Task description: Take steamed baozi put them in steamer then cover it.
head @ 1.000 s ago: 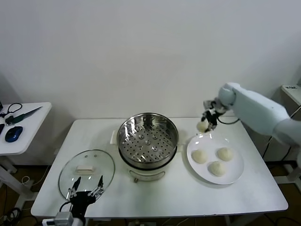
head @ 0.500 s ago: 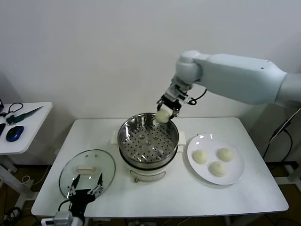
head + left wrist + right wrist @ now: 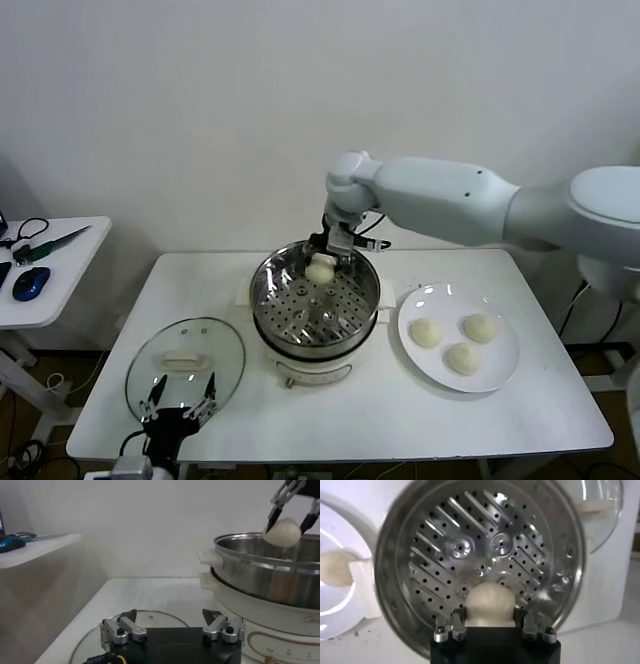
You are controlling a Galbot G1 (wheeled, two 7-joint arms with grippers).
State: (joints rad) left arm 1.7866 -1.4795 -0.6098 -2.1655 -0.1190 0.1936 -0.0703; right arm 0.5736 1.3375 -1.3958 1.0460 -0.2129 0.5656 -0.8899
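My right gripper (image 3: 322,262) is shut on a cream-white baozi (image 3: 320,270) and holds it over the far part of the shiny steel steamer (image 3: 314,300), just above its perforated bottom. In the right wrist view the baozi (image 3: 489,603) sits between the fingers above the steamer (image 3: 420,555). In the left wrist view it (image 3: 282,531) hangs above the steamer's rim (image 3: 250,542). Three more baozi (image 3: 425,332) (image 3: 478,327) (image 3: 461,358) lie on the white plate (image 3: 500,375). The glass cover (image 3: 186,368) lies flat at the front left. My left gripper (image 3: 180,404) is open beside it.
A small side table (image 3: 50,270) at the left holds a blue mouse (image 3: 30,283) and scissors. The steamer stands on a white pot base (image 3: 310,372) in the middle of the white table (image 3: 400,420).
My right arm has carried the baozi left, from near the white plate to above the steamer. The left arm has stayed put.
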